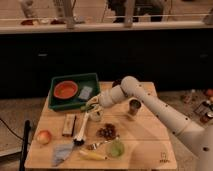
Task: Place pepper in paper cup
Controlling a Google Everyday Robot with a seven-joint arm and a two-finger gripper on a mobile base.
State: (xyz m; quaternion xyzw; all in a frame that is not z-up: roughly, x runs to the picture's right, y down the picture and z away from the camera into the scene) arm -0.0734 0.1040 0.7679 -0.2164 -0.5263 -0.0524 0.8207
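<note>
Wood table [145, 142], mid-frame: gripper [93, 103] hangs just above-left of paper cup [96, 115], jaws clamped on pepper [90, 106], tip poking lower left; long axis unclear. Cup well off table edges, bare wood to its right. 1 pepper, 1 paper cup, 1 metal cup [134, 107].

Wooden table [140, 150], dark cabinets [150, 55] behind — pale countertop [100, 27] above, speckled floor [20, 107]
</note>
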